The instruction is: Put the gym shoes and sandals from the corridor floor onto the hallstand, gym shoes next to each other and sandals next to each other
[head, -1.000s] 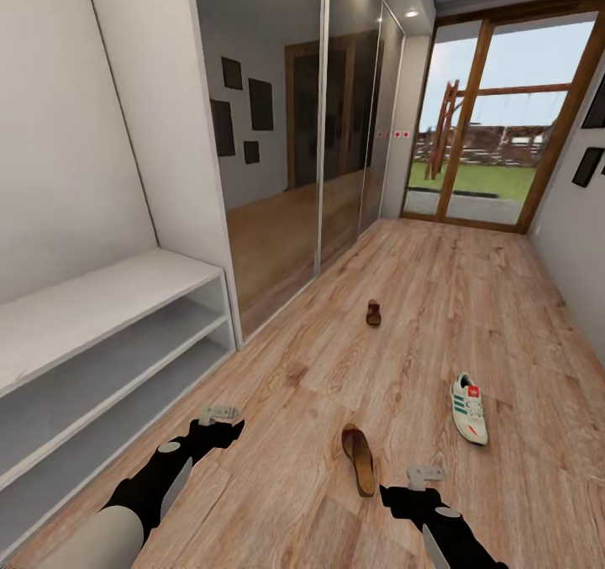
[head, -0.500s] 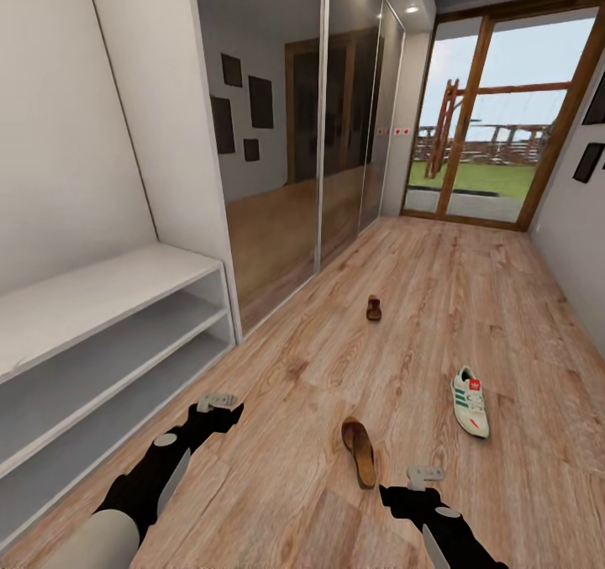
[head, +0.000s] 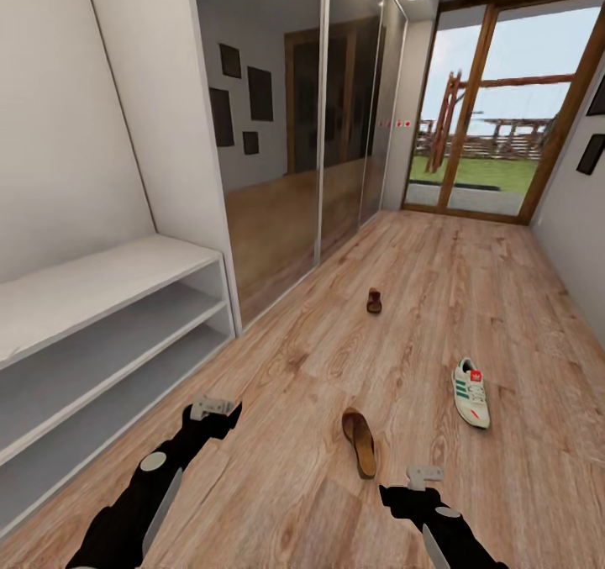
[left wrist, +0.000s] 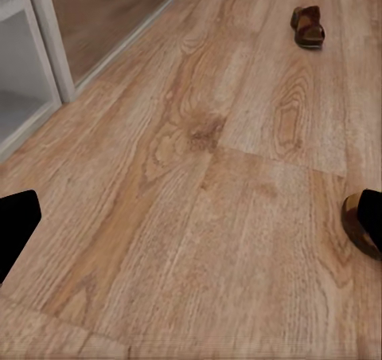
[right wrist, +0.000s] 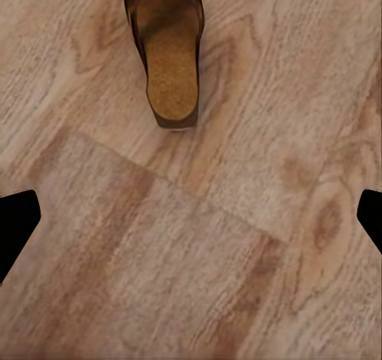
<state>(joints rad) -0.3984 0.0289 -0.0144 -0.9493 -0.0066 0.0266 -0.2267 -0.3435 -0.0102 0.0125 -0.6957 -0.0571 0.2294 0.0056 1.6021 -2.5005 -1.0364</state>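
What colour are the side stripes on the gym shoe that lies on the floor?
Green, on the white gym shoe; the head view shows them best.

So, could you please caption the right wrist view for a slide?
Open right gripper above wood floor, a brown sandal lying just ahead.

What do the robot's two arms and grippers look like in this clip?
Both arms are matte black with small round grey discs at the joints. The left gripper and right gripper each carry a pale grey block-shaped piece at the tip. Their fingertips render as plain black wedges.
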